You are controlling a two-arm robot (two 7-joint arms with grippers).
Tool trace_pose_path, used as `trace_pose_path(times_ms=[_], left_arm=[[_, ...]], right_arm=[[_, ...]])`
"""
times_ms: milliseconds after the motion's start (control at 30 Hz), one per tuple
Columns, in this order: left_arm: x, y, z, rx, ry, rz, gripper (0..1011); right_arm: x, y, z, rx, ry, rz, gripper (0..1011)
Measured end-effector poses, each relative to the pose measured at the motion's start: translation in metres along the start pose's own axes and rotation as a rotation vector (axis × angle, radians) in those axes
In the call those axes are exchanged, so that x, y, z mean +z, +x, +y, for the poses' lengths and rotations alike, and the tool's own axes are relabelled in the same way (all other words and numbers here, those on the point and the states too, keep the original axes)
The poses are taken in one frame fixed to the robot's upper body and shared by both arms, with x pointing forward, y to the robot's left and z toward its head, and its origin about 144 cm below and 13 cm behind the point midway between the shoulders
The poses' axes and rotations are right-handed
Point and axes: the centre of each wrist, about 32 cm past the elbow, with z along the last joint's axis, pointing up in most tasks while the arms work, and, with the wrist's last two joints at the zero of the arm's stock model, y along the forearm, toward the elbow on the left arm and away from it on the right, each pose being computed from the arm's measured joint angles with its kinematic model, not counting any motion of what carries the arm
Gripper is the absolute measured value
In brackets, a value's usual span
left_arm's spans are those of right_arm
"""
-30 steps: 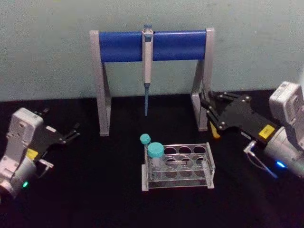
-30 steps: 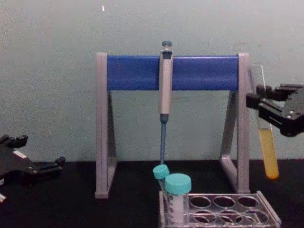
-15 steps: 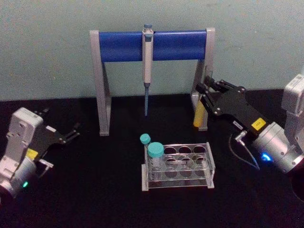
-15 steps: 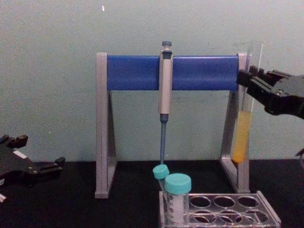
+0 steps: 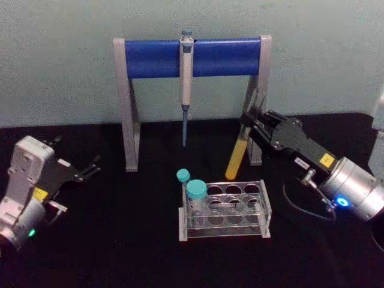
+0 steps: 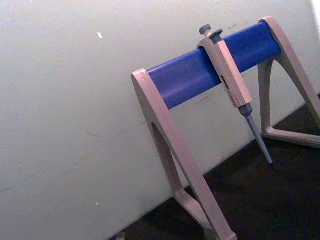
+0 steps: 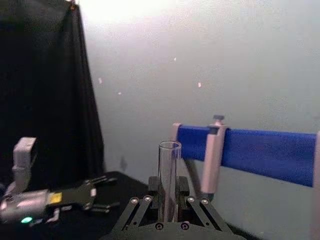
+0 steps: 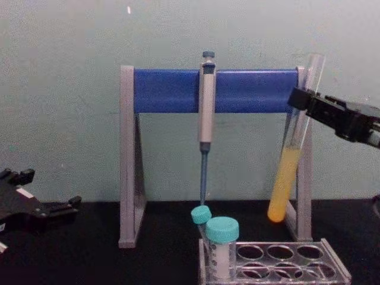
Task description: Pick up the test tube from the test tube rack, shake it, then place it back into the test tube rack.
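My right gripper (image 5: 248, 122) is shut on the upper part of the test tube (image 5: 235, 161), a long clear tube with yellow liquid in its lower part. The tube (image 8: 285, 181) hangs tilted in the air, its round bottom pointing left, just in front of the stand's right leg and above the back right of the test tube rack (image 8: 332, 274). The right wrist view shows the tube's open top (image 7: 169, 165) rising between my right gripper's (image 7: 168, 196) jaws. The low clear rack (image 5: 265, 207) sits at the table's centre. My left gripper (image 5: 84, 171) rests open at the far left.
A tall grey-legged stand with a blue crossbar (image 5: 156, 58) stands behind the rack, a grey pipette (image 5: 186, 66) hanging from its middle. Two teal-capped vials (image 5: 196, 191) occupy the rack's left end. The right stand leg (image 8: 305, 178) is close beside the tube.
My right gripper has moved left and turned, and the tube has tilted. Its yellow bottom has swung left from beside the stand's right leg toward the rack. The left arm has stayed still.
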Motion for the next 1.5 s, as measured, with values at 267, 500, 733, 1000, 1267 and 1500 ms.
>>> trace_pose_path(times_ms=[267, 500, 733, 1000, 1267, 1500], left_arm=[[0.000, 0.000, 0.000, 0.000, 0.000, 0.000, 1001], [0.000, 0.000, 0.000, 0.000, 0.000, 0.000, 1001], [0.000, 0.000, 0.000, 0.000, 0.000, 0.000, 1001], [0.000, 0.000, 0.000, 0.000, 0.000, 0.000, 1001], [0.000, 0.000, 0.000, 0.000, 0.000, 0.000, 1001], [0.000, 0.000, 0.000, 0.000, 0.000, 0.000, 1001]], right_arm=[[0.021, 0.001, -0.010, 0.050, -0.106, -0.034, 229], [0.045, -0.007, -0.018, 0.010, -0.221, -0.150, 229], [0.055, -0.022, -0.016, -0.082, -0.303, -0.396, 229], [0.043, -0.027, -0.003, -0.121, -0.273, -0.516, 229], [0.023, -0.023, 0.009, -0.127, -0.147, -0.473, 229], [0.012, -0.017, 0.016, -0.064, -0.087, -0.329, 229]])
